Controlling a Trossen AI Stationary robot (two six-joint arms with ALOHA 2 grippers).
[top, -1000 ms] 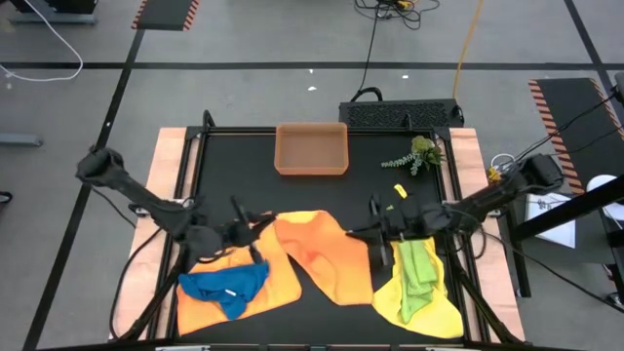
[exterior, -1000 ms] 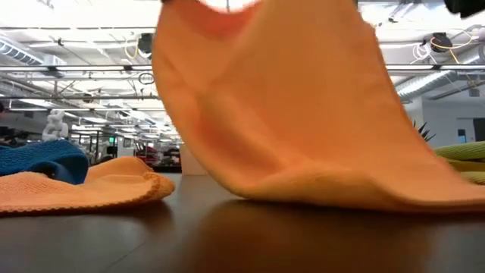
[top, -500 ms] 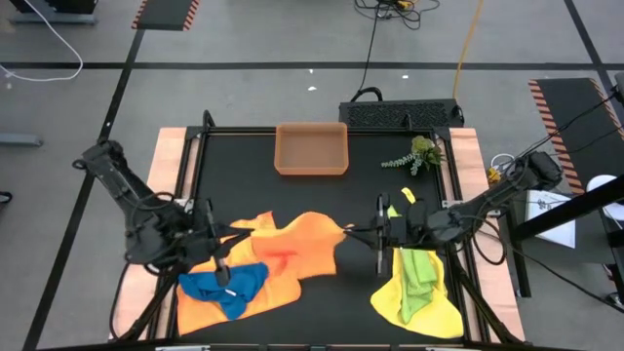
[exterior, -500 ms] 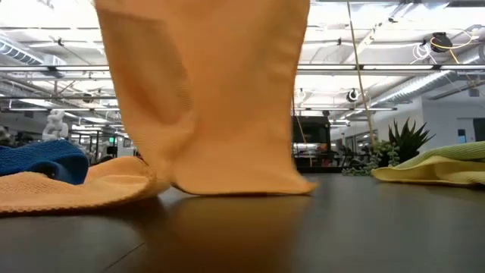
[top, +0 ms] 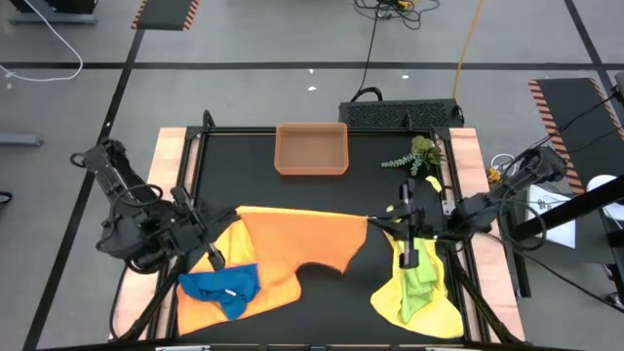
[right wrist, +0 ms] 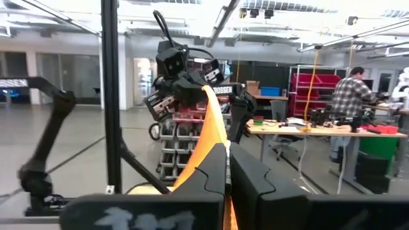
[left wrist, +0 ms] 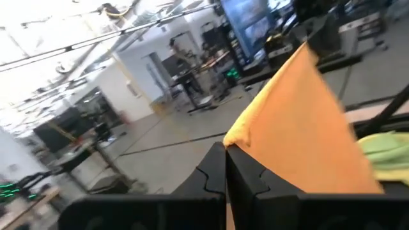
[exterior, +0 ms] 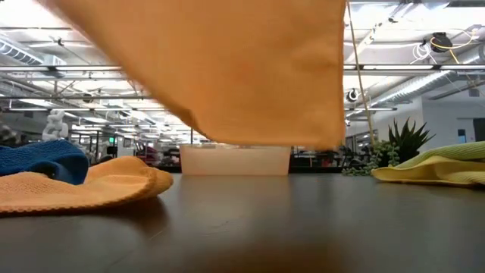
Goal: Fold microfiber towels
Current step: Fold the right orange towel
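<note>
Black tabletop, frame centre: left gripper point(top: 237, 212) and right gripper point(top: 369, 222) pinch orange towel point(top: 297, 239) corners, stretched aloft. Judged: no towel folded yet.

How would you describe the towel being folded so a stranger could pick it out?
On the black table, in front of the tray, hangs the orange towel. Unlike the other cloths lying in heaps, it is stretched in the air between the left gripper and the right gripper.

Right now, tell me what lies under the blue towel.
The blue towel lies crumpled on a yellow-orange towel spread flat on the table's near left corner. Whatever sits beneath that lower towel is covered and cannot be seen.
</note>
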